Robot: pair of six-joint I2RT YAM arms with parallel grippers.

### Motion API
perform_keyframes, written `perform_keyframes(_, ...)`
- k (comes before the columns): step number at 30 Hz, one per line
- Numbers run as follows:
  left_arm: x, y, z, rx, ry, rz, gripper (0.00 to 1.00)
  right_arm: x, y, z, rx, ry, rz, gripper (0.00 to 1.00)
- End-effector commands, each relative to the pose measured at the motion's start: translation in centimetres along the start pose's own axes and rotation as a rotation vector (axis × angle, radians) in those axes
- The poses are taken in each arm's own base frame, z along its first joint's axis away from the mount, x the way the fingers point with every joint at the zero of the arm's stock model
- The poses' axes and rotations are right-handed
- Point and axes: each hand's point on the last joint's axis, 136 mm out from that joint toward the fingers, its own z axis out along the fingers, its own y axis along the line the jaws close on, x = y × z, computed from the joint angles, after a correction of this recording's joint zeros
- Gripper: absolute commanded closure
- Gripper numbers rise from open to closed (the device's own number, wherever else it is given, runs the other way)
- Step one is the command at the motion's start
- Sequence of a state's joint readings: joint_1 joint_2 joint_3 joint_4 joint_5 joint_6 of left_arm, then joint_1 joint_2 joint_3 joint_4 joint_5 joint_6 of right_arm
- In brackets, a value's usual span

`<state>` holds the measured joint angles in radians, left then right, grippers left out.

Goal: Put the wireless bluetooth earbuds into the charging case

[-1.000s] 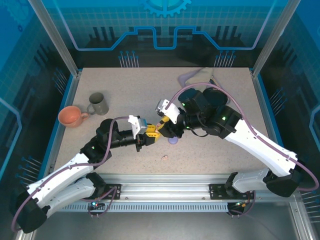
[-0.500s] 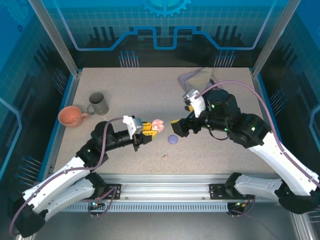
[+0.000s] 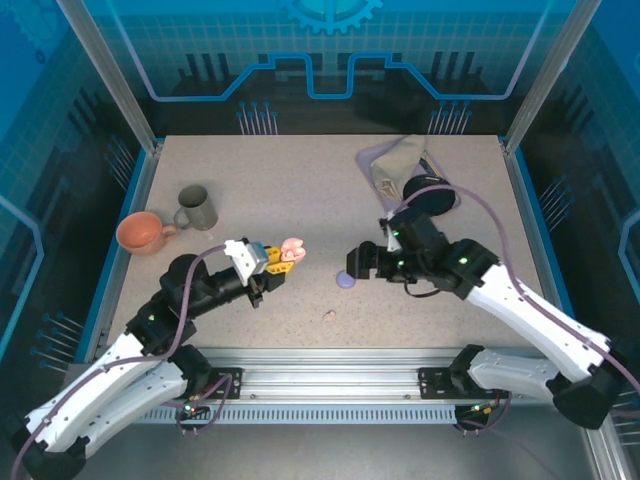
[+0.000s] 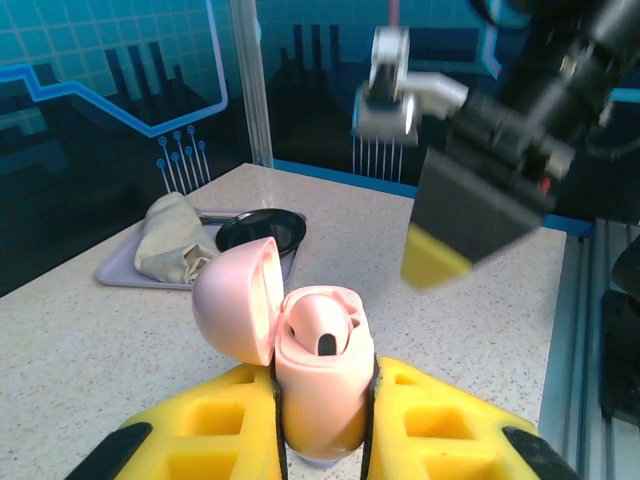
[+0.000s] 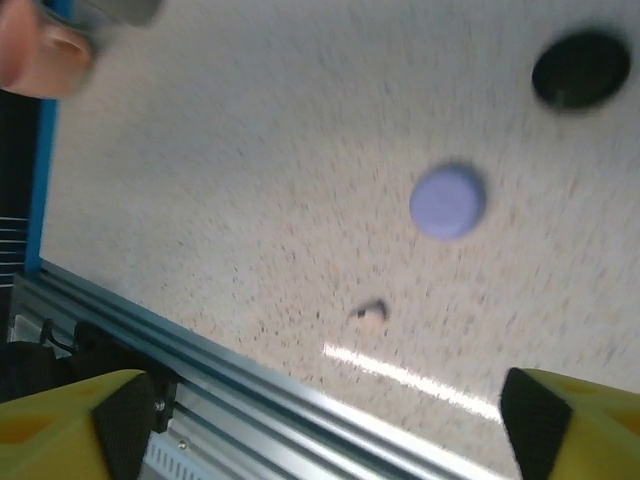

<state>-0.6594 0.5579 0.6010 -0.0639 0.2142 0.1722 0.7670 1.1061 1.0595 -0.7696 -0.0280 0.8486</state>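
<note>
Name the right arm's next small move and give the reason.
Probably lower the open right gripper onto the loose pale pink earbud lying on the table and close on it. The left gripper holds the pink charging case with its lid open, ready to receive it.

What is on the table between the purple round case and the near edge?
A tiny pale pink earbud lies on the table between the lavender case and the near edge. The top view shows it, and the right wrist view too.
</note>
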Motion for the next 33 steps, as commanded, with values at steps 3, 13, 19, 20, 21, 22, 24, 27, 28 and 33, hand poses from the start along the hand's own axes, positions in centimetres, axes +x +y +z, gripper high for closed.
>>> perform_keyframes(3, -1.5, 0.2, -1.6, -0.039, -0.020, 0.050, 1.00, 3.3, -0.8, 4.8, 0.155, 0.120, 0.190, 0.18)
perform_keyframes(13, -1.6, 0.0, -2.7, -0.046, -0.029, 0.067, 1.00, 7.9, -1.6, 11.0, 0.344, 0.188, 0.376, 0.24)
perform_keyframes(19, -1.7, -0.1, -3.0, -0.047, -0.034, 0.075, 1.00, 10.6, -1.5, 14.6, 0.401, 0.265, 0.510, 0.24)
perform_keyframes(20, -1.7, -0.1, -3.1, -0.047, -0.035, 0.076, 1.00, 10.7, -1.4, 15.1, 0.404, 0.273, 0.512, 0.24)
perform_keyframes(21, -1.7, -0.1, -3.1, -0.048, -0.037, 0.077, 1.00, 10.5, -1.3, 15.5, 0.408, 0.274, 0.499, 0.25)
perform_keyframes(22, -1.7, -0.2, -3.2, -0.047, -0.037, 0.078, 1.00, 10.5, -1.4, 15.7, 0.429, 0.277, 0.488, 0.25)
perform_keyframes(24, -1.7, -0.2, -3.2, -0.045, -0.037, 0.079, 1.00, 10.2, -1.3, 16.1, 0.459, 0.278, 0.459, 0.26)
perform_keyframes(27, -1.6, -0.2, -3.2, -0.046, -0.034, 0.078, 1.00, 9.9, -1.5, 16.6, 0.493, 0.281, 0.447, 0.29)
perform_keyframes(28, -1.6, -0.2, -3.2, -0.047, -0.036, 0.079, 1.00, 10.0, -1.6, 16.7, 0.499, 0.282, 0.448, 0.30)
perform_keyframes(33, -1.6, -0.2, -3.2, -0.048, -0.037, 0.084, 1.00, 10.7, -2.8, 16.8, 0.548, 0.296, 0.475, 0.34)
